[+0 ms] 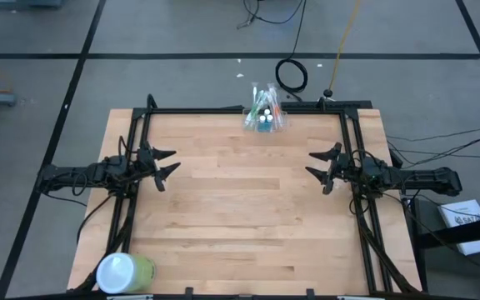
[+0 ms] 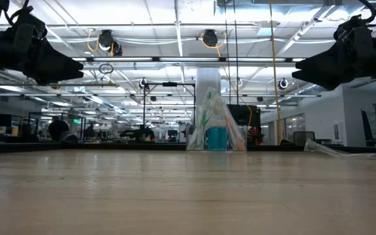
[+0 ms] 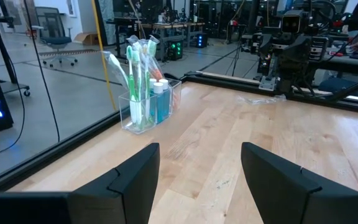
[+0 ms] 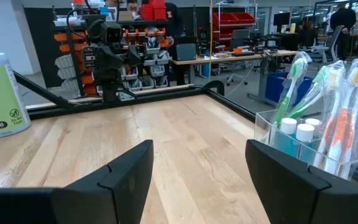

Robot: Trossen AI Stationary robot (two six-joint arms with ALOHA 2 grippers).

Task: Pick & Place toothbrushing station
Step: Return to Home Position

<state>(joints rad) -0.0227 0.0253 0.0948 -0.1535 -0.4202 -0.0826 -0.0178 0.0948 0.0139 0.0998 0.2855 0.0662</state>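
The toothbrushing station (image 1: 264, 117) is a small clear plastic holder standing on its base at the table's far edge, near the middle. It holds several wrapped toothbrushes and small white-capped bottles of blue liquid. It also shows in the low view (image 2: 215, 134), the left wrist view (image 3: 146, 99) and the right wrist view (image 4: 316, 140). My left gripper (image 1: 168, 163) is open and empty above the table's left side. My right gripper (image 1: 317, 163) is open and empty above the table's right side. Both are raised, well apart from the station.
A big green cylinder with a white lid (image 1: 124, 272) stands at the table's near left corner; it also shows in the right wrist view (image 4: 2, 93). A dark metal frame (image 1: 223, 111) runs along the table's far edge and both sides. Bare wood lies between the grippers.
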